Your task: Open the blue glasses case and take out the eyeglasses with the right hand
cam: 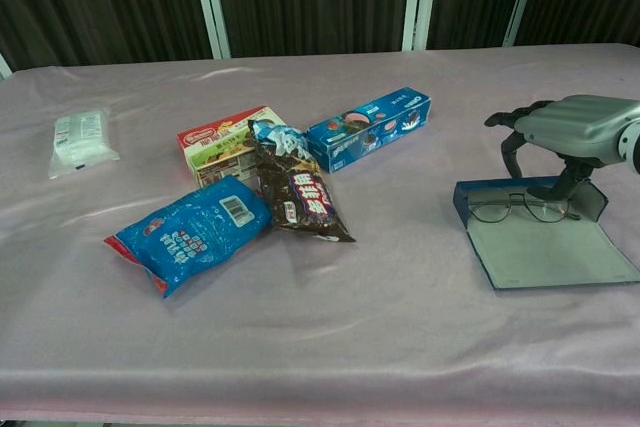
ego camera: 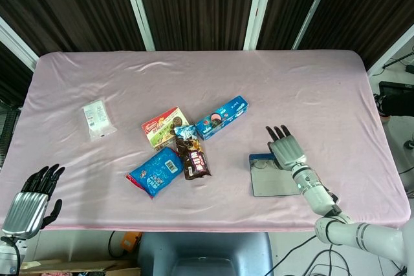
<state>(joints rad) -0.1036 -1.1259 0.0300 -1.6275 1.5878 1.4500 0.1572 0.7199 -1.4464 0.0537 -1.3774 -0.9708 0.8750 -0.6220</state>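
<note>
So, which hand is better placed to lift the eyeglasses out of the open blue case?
The right hand. It hovers directly above the thin-framed eyeglasses lying in the open blue glasses case, fingers pointing mostly forward. The left hand is at the table's opposite near corner, beyond the snack packets.

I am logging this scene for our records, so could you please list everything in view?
glasses case: one, blue, lying open at table right.
eyeglasses: one pair, thin dark frame, in the open case.
long biscuit box: one, blue, table centre.
flat box: one, red and green, left of the blue box.
dark snack bag: one, brown, centre.
blue snack bag: one, front of centre.
white packet: one, table left.
tablecloth: one, pink.
right robot hand: silver and black, over the case.
left robot hand: silver and black, near left edge, holding nothing.
</note>
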